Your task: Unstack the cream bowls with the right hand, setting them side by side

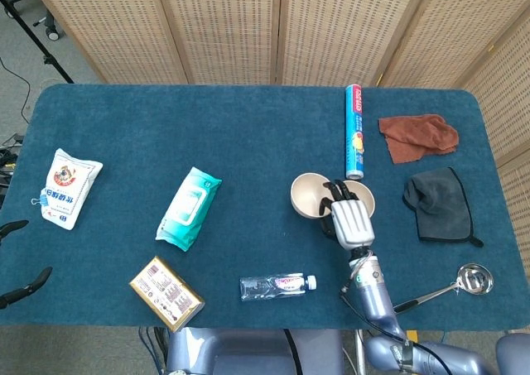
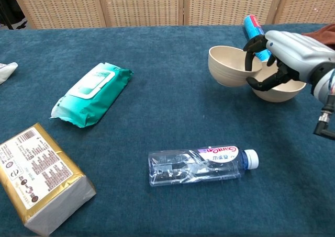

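While pinching one cream bowl's (image 2: 226, 65) rim, right hand (image 2: 285, 48) fingers (image 2: 255, 44) curled narrow.
Two cream bowls; second bowl (image 2: 285, 91) just beside, on table (image 2: 167, 116).

You've got one cream bowl (image 2: 229, 66) upright, rim pinched by your right hand (image 2: 285, 55), just left of the second cream bowl (image 2: 281, 91), upright on the table.

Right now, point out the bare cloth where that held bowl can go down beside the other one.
Bare blue cloth lies left of the held bowl, across to the wipes pack and down to the water bottle. The right hand grips its rim. Rightward is crowded: second bowl, foil roll, grey cloth.
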Motion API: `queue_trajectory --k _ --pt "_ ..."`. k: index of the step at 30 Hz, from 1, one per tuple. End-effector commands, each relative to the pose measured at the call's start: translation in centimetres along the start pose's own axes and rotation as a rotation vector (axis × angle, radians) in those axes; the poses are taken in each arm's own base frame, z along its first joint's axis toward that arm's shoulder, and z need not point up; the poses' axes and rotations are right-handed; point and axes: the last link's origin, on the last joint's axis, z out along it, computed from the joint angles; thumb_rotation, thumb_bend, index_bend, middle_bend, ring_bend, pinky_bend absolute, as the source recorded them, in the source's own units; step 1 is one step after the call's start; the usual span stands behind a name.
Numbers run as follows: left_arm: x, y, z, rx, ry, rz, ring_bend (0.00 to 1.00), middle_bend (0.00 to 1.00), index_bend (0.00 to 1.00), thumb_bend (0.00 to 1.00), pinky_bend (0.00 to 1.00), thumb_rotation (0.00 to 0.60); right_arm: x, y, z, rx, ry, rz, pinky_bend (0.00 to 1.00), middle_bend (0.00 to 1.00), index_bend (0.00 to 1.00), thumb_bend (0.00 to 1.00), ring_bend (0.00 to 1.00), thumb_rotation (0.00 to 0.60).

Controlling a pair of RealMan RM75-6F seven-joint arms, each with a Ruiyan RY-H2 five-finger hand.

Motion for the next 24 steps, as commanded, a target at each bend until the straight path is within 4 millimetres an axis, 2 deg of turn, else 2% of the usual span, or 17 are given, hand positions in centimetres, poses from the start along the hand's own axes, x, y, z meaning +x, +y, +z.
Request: queue_trajectory --k 1,24 --pt "0.0 0.1 -0.1 -0.004 0.003 -0.001 0.0 0.0 0.27 0.18 0.05 0.6 -0.3 0.5 -0.6 -0.007 -0.008 -0.003 0.33 0.19 0.57 0.44 0.13 0.6" --pt "1.5 0.9 -0.6 -0.045 0.077 -0.022 0.0 0.0 0.27 0.18 0.05 0.6 -1.7 -2.0 -2.5 0.021 -0.043 0.056 0.33 0.19 0.57 0.42 0.13 0.6"
